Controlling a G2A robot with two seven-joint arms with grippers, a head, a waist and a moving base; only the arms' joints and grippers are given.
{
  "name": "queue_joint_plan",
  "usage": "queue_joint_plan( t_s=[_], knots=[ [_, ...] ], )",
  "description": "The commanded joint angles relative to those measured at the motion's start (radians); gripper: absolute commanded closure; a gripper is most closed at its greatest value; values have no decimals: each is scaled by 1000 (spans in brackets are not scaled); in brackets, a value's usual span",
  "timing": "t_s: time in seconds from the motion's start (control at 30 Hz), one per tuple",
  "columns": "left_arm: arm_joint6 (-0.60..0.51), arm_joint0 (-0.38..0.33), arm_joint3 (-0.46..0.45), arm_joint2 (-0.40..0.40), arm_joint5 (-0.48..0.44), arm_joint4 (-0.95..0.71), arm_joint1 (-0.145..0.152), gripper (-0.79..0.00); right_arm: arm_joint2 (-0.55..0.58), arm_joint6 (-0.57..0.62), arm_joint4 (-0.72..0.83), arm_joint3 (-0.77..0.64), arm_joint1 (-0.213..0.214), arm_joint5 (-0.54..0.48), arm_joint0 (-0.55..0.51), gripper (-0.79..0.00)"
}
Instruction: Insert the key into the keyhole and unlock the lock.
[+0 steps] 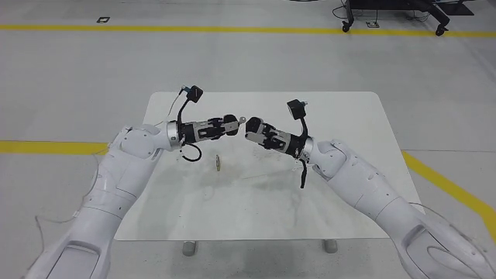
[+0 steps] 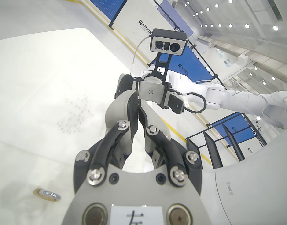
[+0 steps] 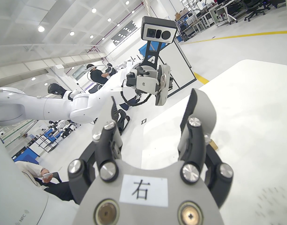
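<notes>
We see the key pinched between the two fingers of the left gripper. Its silvery head shows at the closed fingertips, and from above a short bright tip sticks out past them. The jaws are pressed together on the key, which is held up in the air above the middle of the table, a little nearer the far edge than the near one.

The right gripper faces it head-on, just beside the key's tip. Its jaws are spread wide with nothing between the dark pads. From above we cannot tell whether the tip touches it.

The lock lies flat on the table, apart from both grippers. It is left of the middle and on the near side of the left gripper. It is small in every view, but it looks like a brass-coloured body with a silvery shackle.

Beyond the far edge of the table, a yellow line runs across the pale floor
</notes>
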Motion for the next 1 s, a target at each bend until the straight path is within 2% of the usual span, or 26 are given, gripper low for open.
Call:
queue_joint_plan(
  t_s=[0.0,0.07,0.13,0.17,0.23,0.3,0.43,0.63,0.7,0.73,0.8,0.97],
  knots=[
    [0,0,0,0,0,0,0,0,0,0,0,0,0,0,0,-785],
    [2,1,-7,1,-1,7,0,0,0,0,0,0,0,0,0,-785],
    [20,-10,-67,-3,-13,196,9,0,5,3,-28,4,1,25,4,-785],
    [51,-1,-103,-6,-5,291,13,0,17,1,-105,5,5,78,15,-785],
    [101,42,-151,-10,4,313,16,0,40,-37,-224,-19,13,149,5,-785],
    [86,54,-162,-18,17,315,22,0,62,-13,-230,-37,25,135,-15,-785],
    [-34,41,-174,-4,-3,271,32,0,87,199,-172,-47,56,88,-24,-785],
    [-80,21,-197,70,44,258,49,0,103,488,144,-71,87,58,-33,-785],
    [-75,12,-209,97,39,263,55,0,102,575,232,-71,93,73,-28,-690],
    [-71,8,-212,108,34,264,58,0,99,616,265,-71,95,84,-24,-542],
    [-65,0,-208,127,29,259,64,0,92,679,316,-65,94,103,-15,-394],
    [-58,-23,-199,167,22,254,76,0,68,747,376,-53,85,135,4,-277]
  ],
)
